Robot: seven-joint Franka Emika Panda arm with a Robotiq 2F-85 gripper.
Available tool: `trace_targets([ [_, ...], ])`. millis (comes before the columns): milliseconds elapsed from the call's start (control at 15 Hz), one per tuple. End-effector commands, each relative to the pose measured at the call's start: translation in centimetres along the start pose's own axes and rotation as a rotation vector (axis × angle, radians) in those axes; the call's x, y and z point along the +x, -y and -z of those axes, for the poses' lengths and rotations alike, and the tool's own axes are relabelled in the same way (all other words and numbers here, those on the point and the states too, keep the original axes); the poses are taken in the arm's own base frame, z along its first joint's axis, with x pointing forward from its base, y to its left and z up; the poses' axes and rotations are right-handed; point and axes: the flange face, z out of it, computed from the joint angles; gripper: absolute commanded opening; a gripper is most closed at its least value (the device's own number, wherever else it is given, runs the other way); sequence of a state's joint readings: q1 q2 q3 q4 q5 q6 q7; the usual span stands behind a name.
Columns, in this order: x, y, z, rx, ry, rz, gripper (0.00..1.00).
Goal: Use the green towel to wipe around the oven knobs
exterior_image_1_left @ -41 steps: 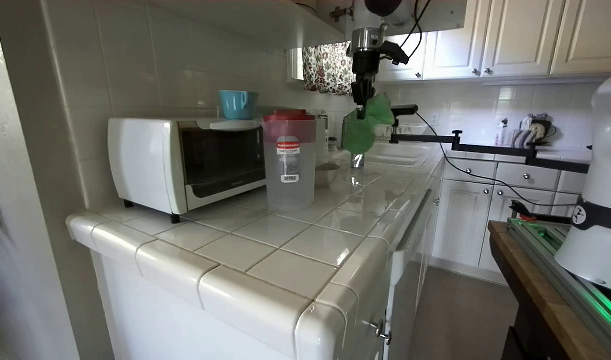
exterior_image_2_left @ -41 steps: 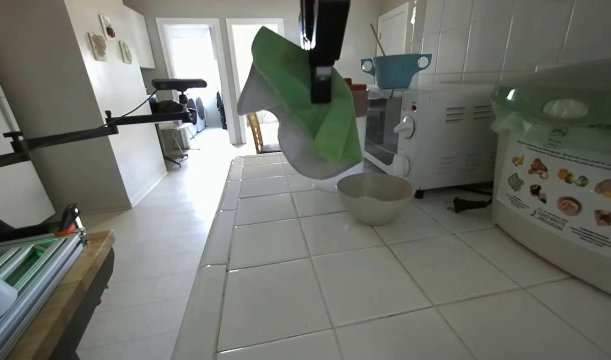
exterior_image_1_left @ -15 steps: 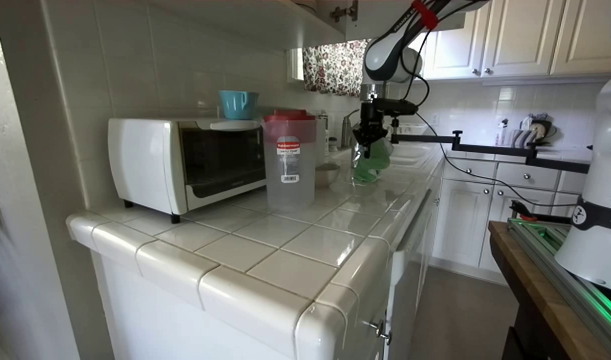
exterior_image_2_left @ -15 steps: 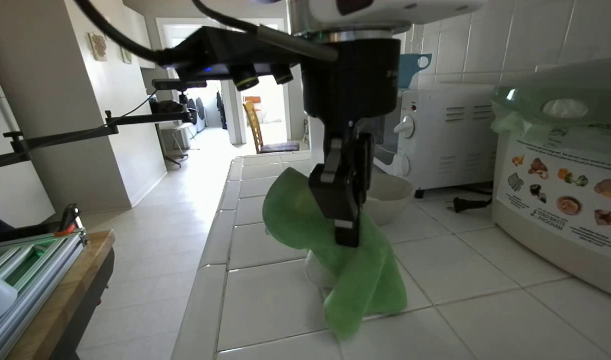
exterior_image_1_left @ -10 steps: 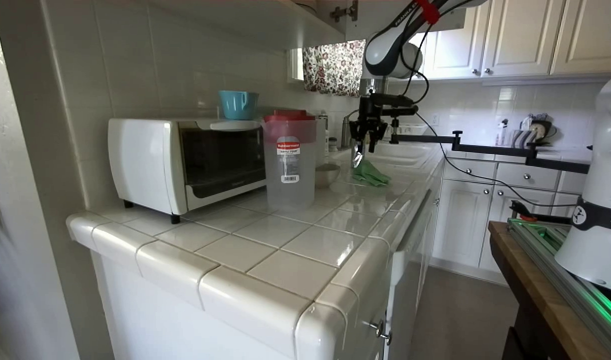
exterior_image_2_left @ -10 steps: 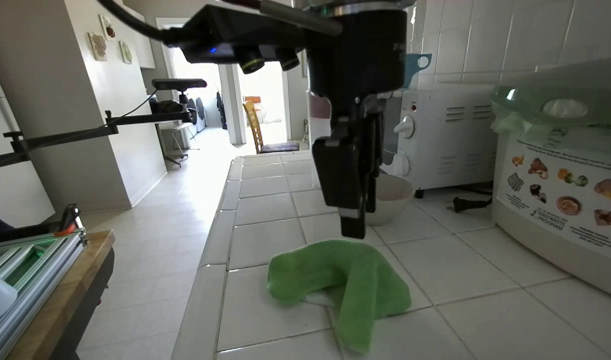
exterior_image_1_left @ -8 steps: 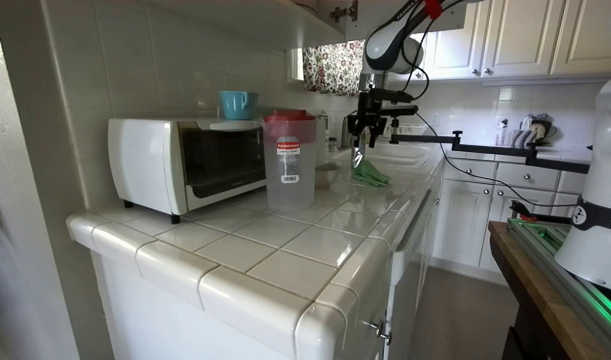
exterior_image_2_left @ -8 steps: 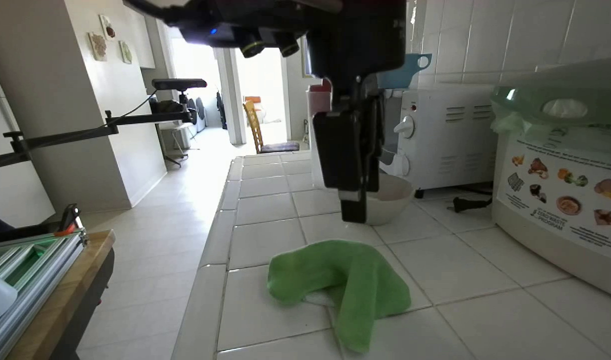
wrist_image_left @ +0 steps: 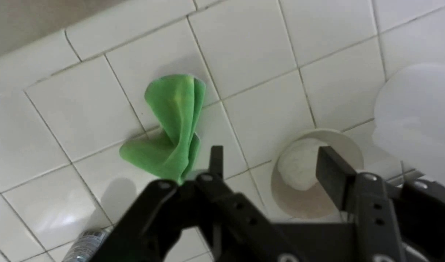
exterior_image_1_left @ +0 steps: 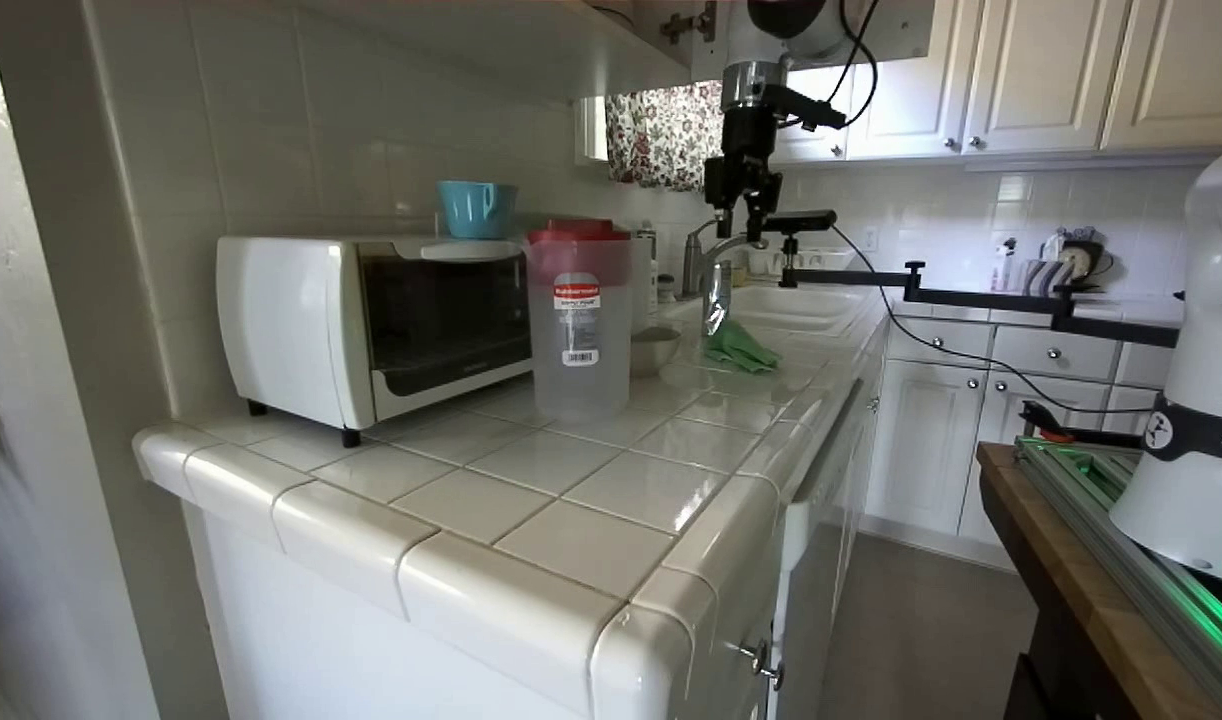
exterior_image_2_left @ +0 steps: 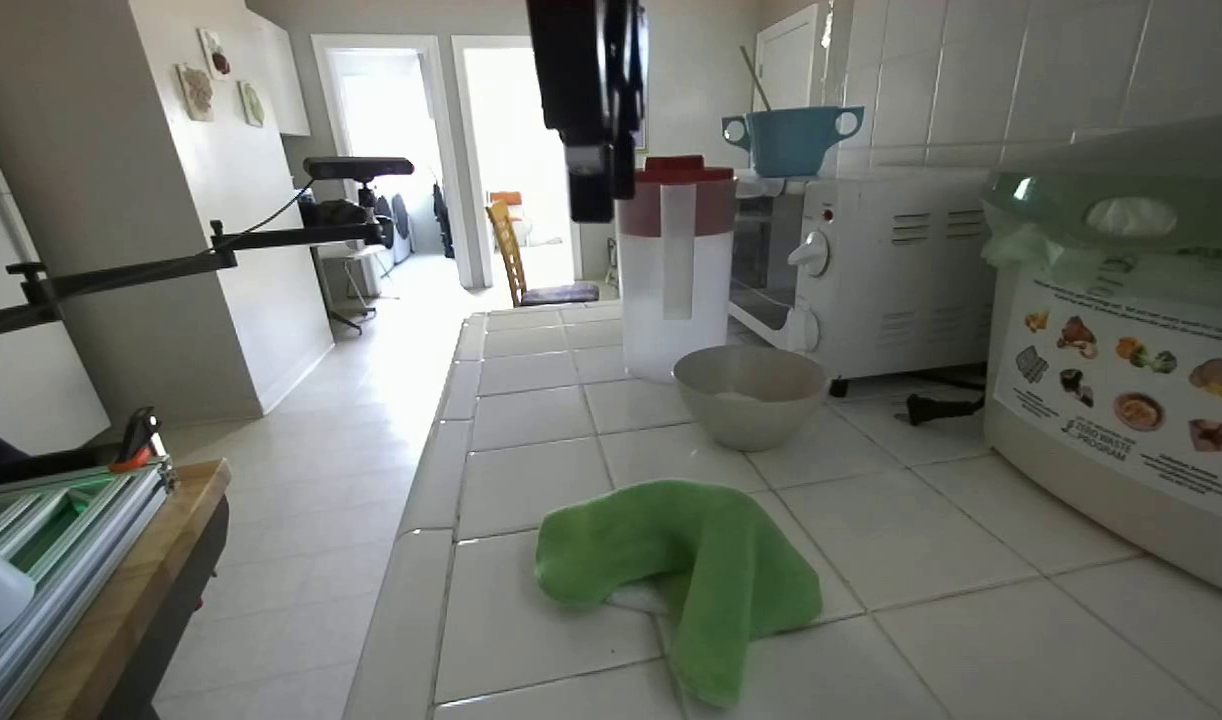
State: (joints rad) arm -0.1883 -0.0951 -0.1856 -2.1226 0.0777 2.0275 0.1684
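Crumpled on the white tiled counter lies the green towel (exterior_image_2_left: 711,580), also visible as a small green heap (exterior_image_1_left: 741,348) under the faucet. Above it, apart from the towel, hangs my gripper (exterior_image_1_left: 739,230). In the wrist view the gripper (wrist_image_left: 269,154) is open, its fingers wide apart with nothing between them; the towel (wrist_image_left: 178,120) lies left of the jaws. Two white oven knobs, an upper knob (exterior_image_2_left: 817,254) and a lower knob (exterior_image_2_left: 803,330), show on the white toaster oven (exterior_image_2_left: 901,270), well beyond the towel. The oven's panel is hidden in the opposite exterior view.
A beige bowl (exterior_image_2_left: 751,405) stands before the oven, below the jaws in the wrist view. Beside it is a red-lidded pitcher (exterior_image_2_left: 676,290). A teal cup (exterior_image_1_left: 476,210) sits on the oven. A bin (exterior_image_2_left: 1111,400) and plug (exterior_image_2_left: 946,408) are nearby, and a faucet (exterior_image_1_left: 716,290) rises behind the towel.
My gripper held the towel in the air, lowered it to the counter, and opened. The towel has stayed there since, while the gripper has risen well above it.
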Motion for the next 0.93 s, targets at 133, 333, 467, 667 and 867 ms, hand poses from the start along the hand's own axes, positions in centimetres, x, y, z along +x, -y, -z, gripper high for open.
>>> trace_targets([
  [133,-4.5,2.3,5.1,0.047,0.093,0.078,0.71],
  [333,-4.9,3.9,5.4,-0.050,-0.020,0.085,0.70],
  [467,-4.6,4.7,5.1,-0.076,-0.067,0.113,0.85],
  [667,-4.2,5.3,4.9,-0.042,-0.010,0.148,1.00],
  [867,-4.4,5.3,4.7,-0.054,-0.023,0.130,1.00],
])
